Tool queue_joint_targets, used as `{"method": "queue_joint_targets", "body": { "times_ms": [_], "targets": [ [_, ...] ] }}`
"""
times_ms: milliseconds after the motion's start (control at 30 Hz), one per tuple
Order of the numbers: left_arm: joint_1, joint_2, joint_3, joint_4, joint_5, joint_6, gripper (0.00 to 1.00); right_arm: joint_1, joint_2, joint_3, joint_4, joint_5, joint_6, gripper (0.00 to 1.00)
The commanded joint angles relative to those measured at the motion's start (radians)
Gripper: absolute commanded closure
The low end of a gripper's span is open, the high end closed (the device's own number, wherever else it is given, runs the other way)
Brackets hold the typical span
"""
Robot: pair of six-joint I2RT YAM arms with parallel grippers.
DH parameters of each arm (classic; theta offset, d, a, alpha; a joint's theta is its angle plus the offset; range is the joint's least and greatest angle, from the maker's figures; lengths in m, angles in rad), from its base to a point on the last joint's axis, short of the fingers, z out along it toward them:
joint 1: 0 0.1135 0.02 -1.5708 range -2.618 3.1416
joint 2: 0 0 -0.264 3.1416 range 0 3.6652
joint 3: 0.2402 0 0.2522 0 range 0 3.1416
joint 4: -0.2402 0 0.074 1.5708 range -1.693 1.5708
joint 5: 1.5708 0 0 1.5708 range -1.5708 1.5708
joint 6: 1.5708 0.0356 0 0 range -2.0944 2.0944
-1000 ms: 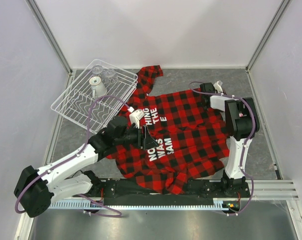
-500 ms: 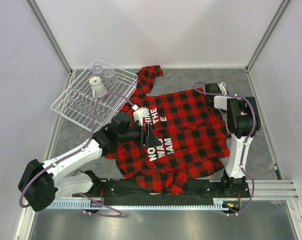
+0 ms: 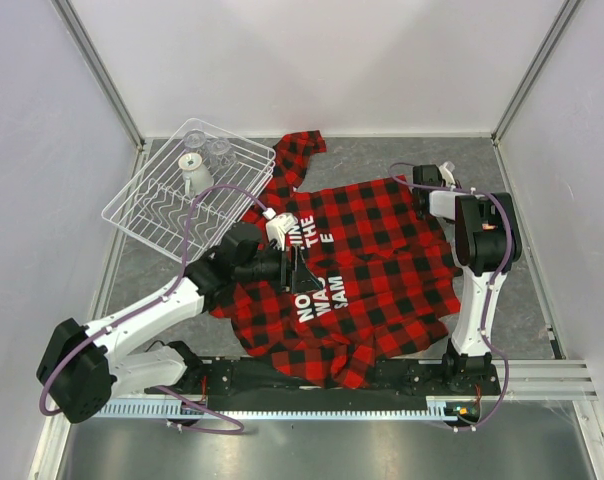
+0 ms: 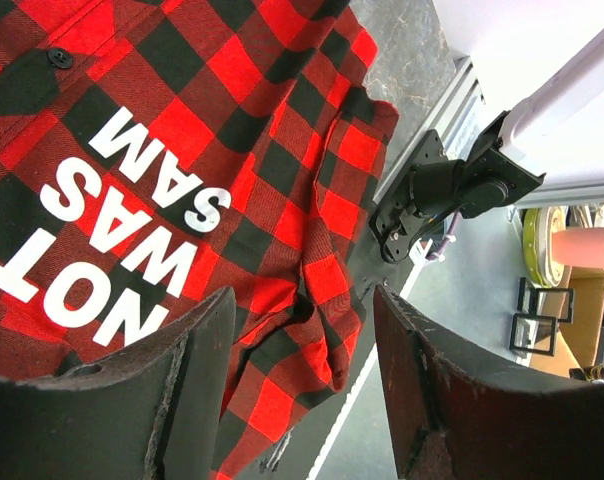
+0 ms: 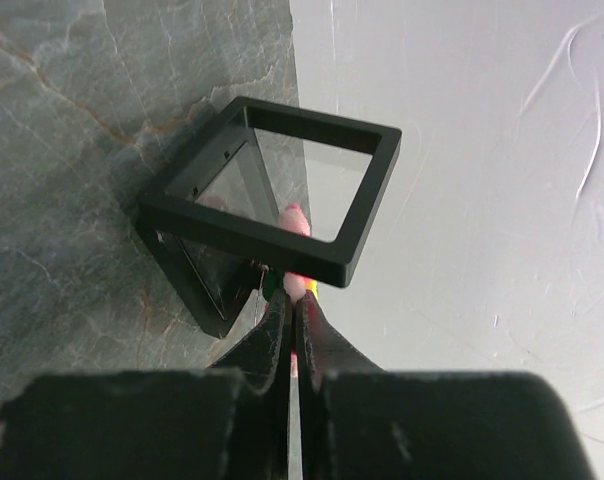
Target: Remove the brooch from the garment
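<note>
Two arms shared a grey desk (image 3: pixel 522 300), with the red-and-black plaid garment (image 3: pixel 382 260) spread flat across its centre, white lettering facing up. At 10 o'clock from the garment sat a wire rack (image 3: pixel 152 215) with clear cups (image 3: pixel 194 170) in it, one corner just beside the far sleeve. The left tool (image 3: pixel 300 268) hovered over the lettering near the centre, released, fingers wide with only cloth showing between them. The right tool (image 5: pixel 291 300) was at 2 o'clock, off the garment's edge and close to the white wall. It was clenched on the brooch (image 5: pixel 296 224), pink petals with yellow and green at its tips. A small black square frame (image 5: pixel 232 238) stood on bare stone directly ahead. Its near bar crossed the brooch and hid part of it.
</note>
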Motion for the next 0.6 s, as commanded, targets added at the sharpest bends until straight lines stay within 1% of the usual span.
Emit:
{"method": "queue_joint_targets", "body": {
  "times_ms": [0,233,567],
  "targets": [
    [0.006,0.007,0.042,0.011,0.031,0.023,0.36,-0.001,0.035,0.055,0.038,0.032,-0.026,0.96],
    [0.009,0.015,0.045,0.012,0.038,0.025,0.36,-0.011,0.048,0.082,0.049,0.026,-0.047,0.93],
    [0.009,0.024,0.048,0.018,0.046,0.025,0.36,-0.011,0.029,0.079,0.058,0.046,-0.044,0.93]
  ]
}}
